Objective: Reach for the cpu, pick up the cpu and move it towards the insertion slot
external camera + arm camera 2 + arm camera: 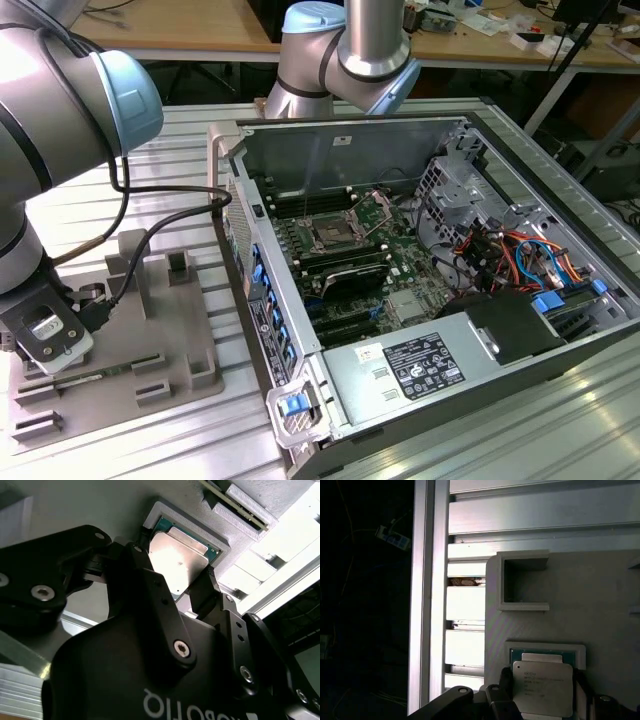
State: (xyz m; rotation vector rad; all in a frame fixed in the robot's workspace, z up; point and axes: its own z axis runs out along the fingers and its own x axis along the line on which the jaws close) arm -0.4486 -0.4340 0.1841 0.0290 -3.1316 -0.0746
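So, hand (48,336) is down low at the left edge of the grey tray (165,300), right over the cpu (44,326). Both wrist views have the cpu (180,560) (542,687) dead centre in the hand (176,564) (542,696), silver lid up w/ a thin green rim showing, lying flat in its square raised frame on the tray. Can't tell whether the hand is clamped on it or loose; contact isn't clear. Just past the cpu, away from the hand, the first wrist view has a small square pocket (522,582) moulded on the tray, then the ribbed metal counter (465,610). Close beside the hand a green memory stick (85,378) lies in a tray groove. A black cable (170,215) runs from the arm above the hand. Insertion slot (330,237) is well away from the hand, toward the exterior view's right, on the green motherboard (400,262) inside the open pc case (340,150).
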